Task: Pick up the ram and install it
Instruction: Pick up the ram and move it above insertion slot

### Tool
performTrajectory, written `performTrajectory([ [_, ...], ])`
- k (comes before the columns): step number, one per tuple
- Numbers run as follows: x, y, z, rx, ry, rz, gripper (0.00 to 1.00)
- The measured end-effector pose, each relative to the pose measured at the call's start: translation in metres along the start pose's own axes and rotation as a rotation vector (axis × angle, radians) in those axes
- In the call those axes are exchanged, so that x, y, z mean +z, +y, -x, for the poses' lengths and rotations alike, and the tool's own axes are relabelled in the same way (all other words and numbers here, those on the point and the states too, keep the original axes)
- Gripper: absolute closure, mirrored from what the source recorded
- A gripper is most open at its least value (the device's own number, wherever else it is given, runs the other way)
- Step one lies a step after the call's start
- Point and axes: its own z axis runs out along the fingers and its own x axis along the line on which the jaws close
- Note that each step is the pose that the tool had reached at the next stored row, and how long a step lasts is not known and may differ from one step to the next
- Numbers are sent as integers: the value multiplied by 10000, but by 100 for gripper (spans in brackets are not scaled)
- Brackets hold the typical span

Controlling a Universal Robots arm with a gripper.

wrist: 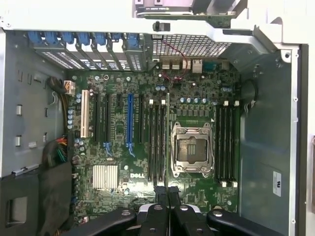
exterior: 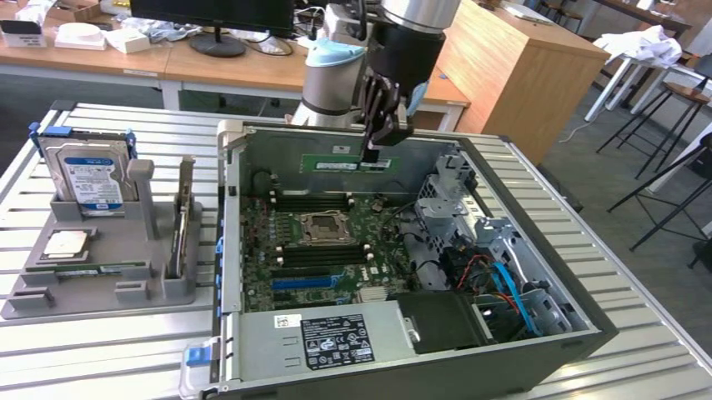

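Observation:
The ram (exterior: 333, 165) is a thin green stick that lies level in the air over the far side of the open computer case (exterior: 579, 333). My gripper (exterior: 378, 154) is shut on it near one end and hangs straight down from the arm. In the wrist view the ram (wrist: 167, 142) appears edge-on as a thin line running out from between the black fingers (wrist: 155, 216). It hangs above the black memory slots (wrist: 156, 142) beside the empty processor socket (wrist: 192, 150), apart from the board.
A grey holder (exterior: 33, 300) at the exterior view's left carries a hard drive (exterior: 92, 179), a silver processor chip (exterior: 65, 243) and an upright card (exterior: 183, 208). Inside the case are a blue slot (wrist: 130, 123), a heat sink (wrist: 105, 177), more memory slots (wrist: 226, 142) and the power supply (exterior: 323, 337).

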Motion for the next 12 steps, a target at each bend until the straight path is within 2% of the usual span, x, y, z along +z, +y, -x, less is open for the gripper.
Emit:
performTrajectory([
  [8, 142, -1, -3, 27, -1, -1, 89],
  [12, 157, -2, -3, 40, 2, 0, 89],
])
